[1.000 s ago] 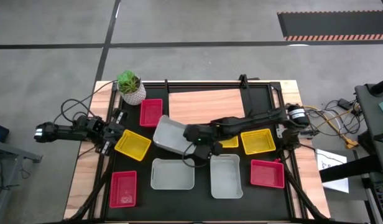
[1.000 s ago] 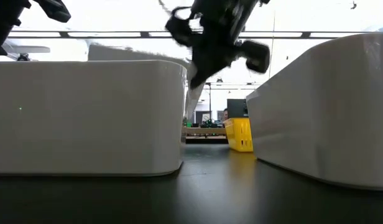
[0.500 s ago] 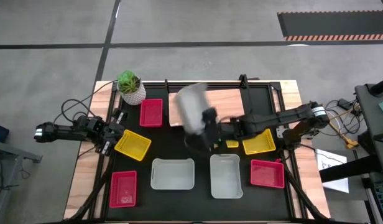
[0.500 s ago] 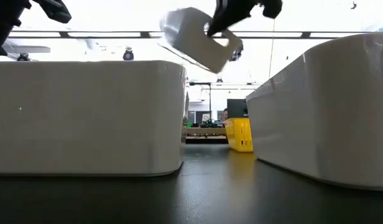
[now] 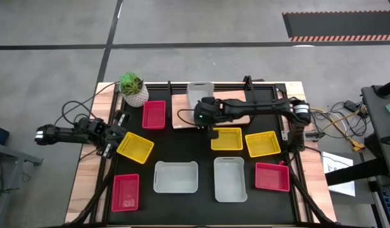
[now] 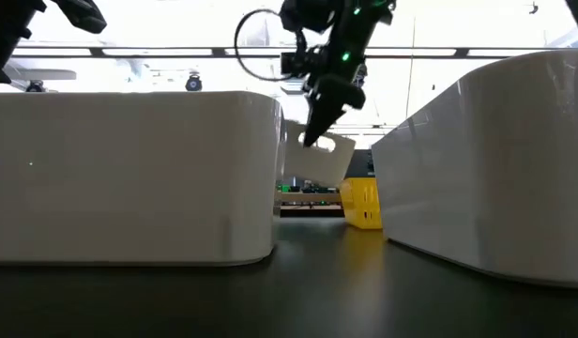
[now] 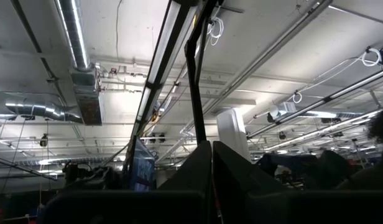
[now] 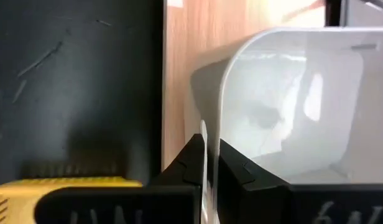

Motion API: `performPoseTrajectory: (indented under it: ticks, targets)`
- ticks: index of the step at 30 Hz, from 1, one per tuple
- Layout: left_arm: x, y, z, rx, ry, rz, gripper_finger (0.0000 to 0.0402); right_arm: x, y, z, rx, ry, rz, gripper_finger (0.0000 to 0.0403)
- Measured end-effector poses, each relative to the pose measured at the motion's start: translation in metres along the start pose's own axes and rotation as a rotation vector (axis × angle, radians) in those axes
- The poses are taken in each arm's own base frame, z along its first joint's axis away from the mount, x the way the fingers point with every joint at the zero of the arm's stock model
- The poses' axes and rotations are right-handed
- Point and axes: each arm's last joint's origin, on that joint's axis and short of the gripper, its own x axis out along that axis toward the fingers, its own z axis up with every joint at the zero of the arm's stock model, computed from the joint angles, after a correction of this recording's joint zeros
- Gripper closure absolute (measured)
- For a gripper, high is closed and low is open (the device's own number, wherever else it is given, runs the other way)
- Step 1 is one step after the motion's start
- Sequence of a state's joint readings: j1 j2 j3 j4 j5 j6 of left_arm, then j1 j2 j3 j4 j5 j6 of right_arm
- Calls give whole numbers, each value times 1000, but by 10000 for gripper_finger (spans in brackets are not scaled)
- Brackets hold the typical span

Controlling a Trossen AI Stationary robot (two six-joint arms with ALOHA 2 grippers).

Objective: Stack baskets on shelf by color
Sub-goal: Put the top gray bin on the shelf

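Observation:
My right gripper is shut on a pale white basket over the left end of the wood-grain shelf; the low view shows that basket low behind the near ones. Two more white baskets sit on the mat's near half. Yellow baskets and red baskets lie flat on the mat. My left gripper waits shut at the table's left edge, beside the left yellow basket. My right gripper pinches the white basket's near wall at its rim, one finger outside the wall and one inside. The fingers slant down from the near right. The basket is tilted over the shelf; whether its bottom touches the board I cannot tell.
A potted green plant stands at the far left corner, next to the far red basket. The shelf's middle and right part shows bare wood. Cables trail off the table's right side.
My right gripper lifted the white basket off the mat's centre-left, swung it up and toward the far edge, then lowered it over the shelf's left end. The basket turned about on the way. A yellow basket that the arm hid now shows on the mat.

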State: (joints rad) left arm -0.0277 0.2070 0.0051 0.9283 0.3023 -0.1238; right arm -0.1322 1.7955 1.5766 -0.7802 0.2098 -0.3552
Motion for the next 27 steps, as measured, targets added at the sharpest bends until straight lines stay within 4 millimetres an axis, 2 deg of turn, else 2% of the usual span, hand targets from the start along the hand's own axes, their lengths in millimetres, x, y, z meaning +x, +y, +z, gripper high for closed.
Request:
performPoseTrajectory:
  ticks: [3, 9, 16, 21, 27]
  targets:
    - [0, 0, 1, 2, -6, -1, 402, 7, -2, 5, -8, 1, 32, 394]
    - [0, 0, 1, 2, -5, -1, 402, 10, -8, 16, 8, -3, 31, 384]
    - [0, 0, 1, 7, -8, -1, 402, -6, -15, 28, 34, -53, 15, 334]
    - [0, 0, 1, 8, -7, -1, 402, -32, -23, 34, 38, -65, 8, 304]
    - [0, 0, 1, 7, -4, 0, 402, -67, -33, 38, 45, -37, 17, 289]
